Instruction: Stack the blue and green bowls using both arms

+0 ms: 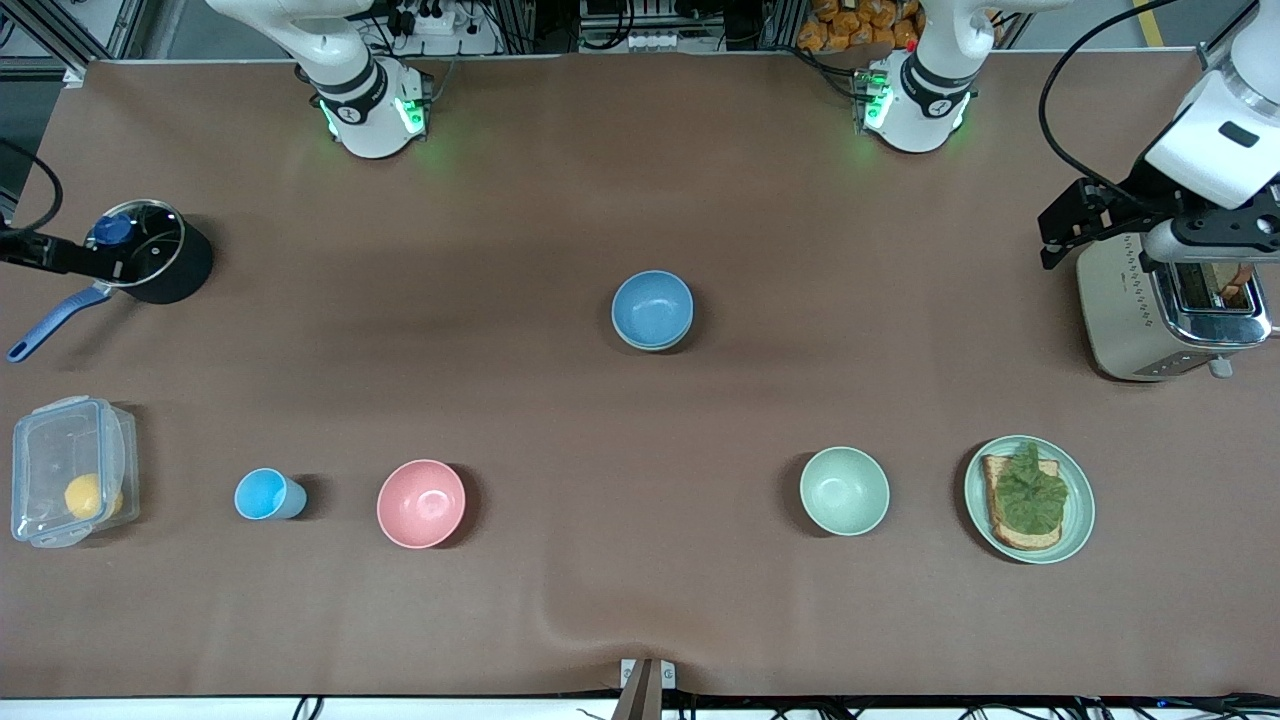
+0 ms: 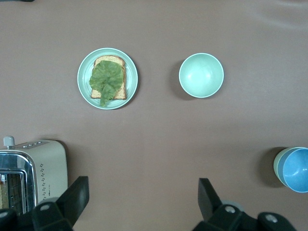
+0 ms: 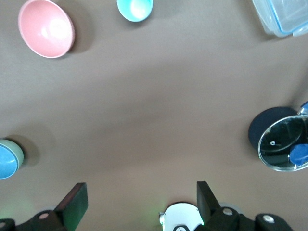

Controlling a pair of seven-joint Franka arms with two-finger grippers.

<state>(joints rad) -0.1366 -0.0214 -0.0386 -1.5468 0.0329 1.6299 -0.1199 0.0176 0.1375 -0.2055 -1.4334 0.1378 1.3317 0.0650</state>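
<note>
The blue bowl (image 1: 652, 306) rests inside the green bowl (image 1: 640, 343) near the table's middle, only the green rim showing under it. The stack also appears at the edge of the left wrist view, with the blue bowl (image 2: 296, 169) in the green bowl (image 2: 277, 166), and of the right wrist view, with the blue bowl (image 3: 6, 160) in the green bowl (image 3: 19, 155). My left gripper (image 1: 1062, 228) (image 2: 143, 197) hangs open and empty beside the toaster, at the left arm's end. My right gripper (image 1: 70, 260) (image 3: 142, 199) hangs open and empty over the pot, at the right arm's end.
A second, mintier green bowl (image 1: 844, 490) and a green plate with toast (image 1: 1078, 520) lie nearer the front camera. A pink bowl (image 1: 421, 503), light-blue cup (image 1: 262, 494) and clear box (image 1: 62, 470) sit toward the right arm's end. The toaster (image 1: 1135, 310) and the black pot (image 1: 165, 265) stand at opposite ends of the table.
</note>
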